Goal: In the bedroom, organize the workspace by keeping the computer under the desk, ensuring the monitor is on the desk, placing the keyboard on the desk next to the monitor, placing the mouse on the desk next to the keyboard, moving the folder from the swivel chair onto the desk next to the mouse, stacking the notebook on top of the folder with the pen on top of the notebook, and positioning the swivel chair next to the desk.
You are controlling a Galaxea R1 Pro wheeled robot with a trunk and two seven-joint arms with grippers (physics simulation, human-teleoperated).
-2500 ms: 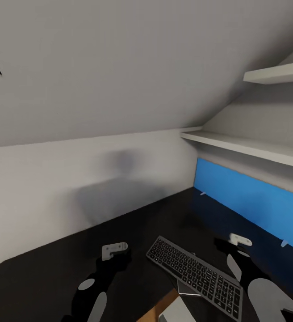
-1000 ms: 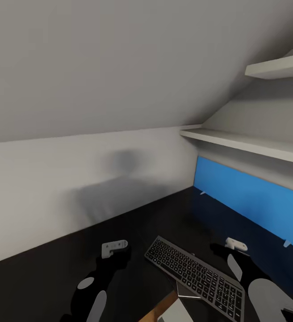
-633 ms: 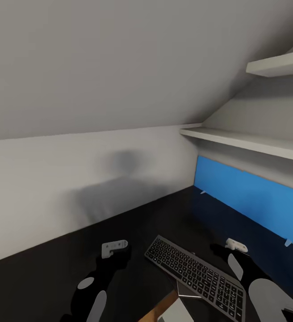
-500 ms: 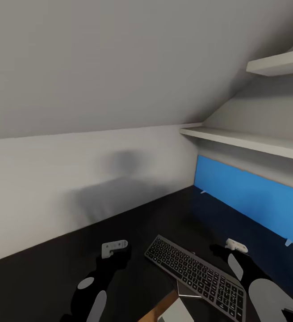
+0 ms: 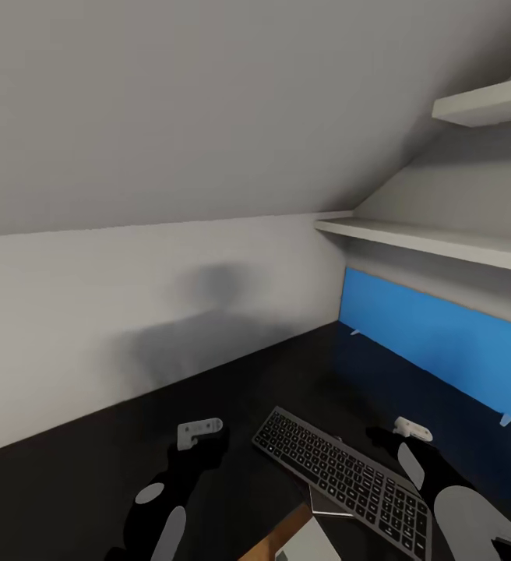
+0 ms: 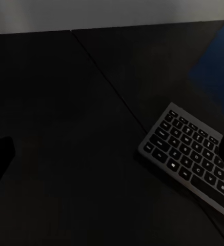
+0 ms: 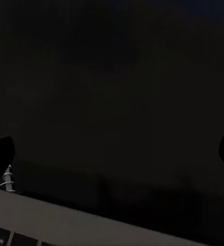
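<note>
Keyboard (image 5: 341,471) lies flat on the black desk (image 5: 92,483), near the blue panel (image 5: 435,343), between the left gripper (image 5: 199,433) and right gripper (image 5: 411,428). Right jaws look spread beside its edge, likely to nudge it; left jaws' state cannot be told.

Keyboard (image 5: 340,480) near end cut off by frame edge, desk (image 5: 76,483) too
</note>
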